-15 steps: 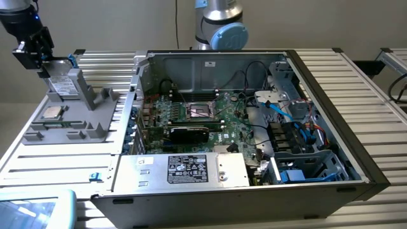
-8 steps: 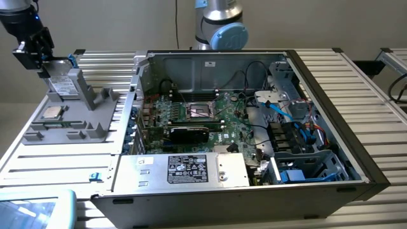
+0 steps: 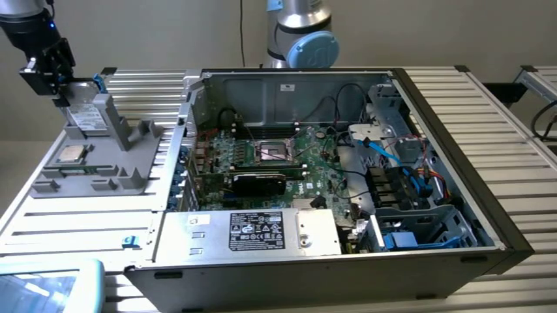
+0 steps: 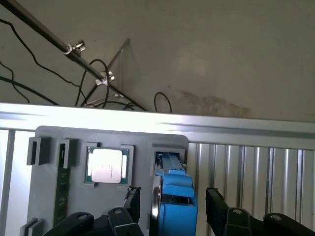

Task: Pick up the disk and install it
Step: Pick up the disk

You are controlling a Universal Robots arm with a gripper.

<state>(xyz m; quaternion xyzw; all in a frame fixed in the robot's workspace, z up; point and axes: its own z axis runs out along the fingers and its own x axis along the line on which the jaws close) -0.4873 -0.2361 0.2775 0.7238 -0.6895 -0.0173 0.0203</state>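
Note:
The disk (image 3: 85,116) stands on edge in a slot of the grey fixture (image 3: 96,177) at the exterior view's left, its white label facing out and its blue carrier (image 4: 175,191) along the upper edge. My gripper (image 3: 66,98) hangs right over it, open. In the wrist view the gripper (image 4: 174,209) straddles the blue carrier: one black finger (image 4: 133,202) on one side, the other finger (image 4: 217,207) on the opposite side, each with a small gap to the disk. Nothing is held.
A square silver processor chip (image 4: 105,165) lies in the fixture beside the disk, and a green memory stick (image 4: 61,191) further along. The open computer case (image 3: 452,150) fills the middle, with its motherboard (image 3: 278,156), a silver box with black label (image 3: 261,231) and blue-trimmed bays (image 3: 418,228).

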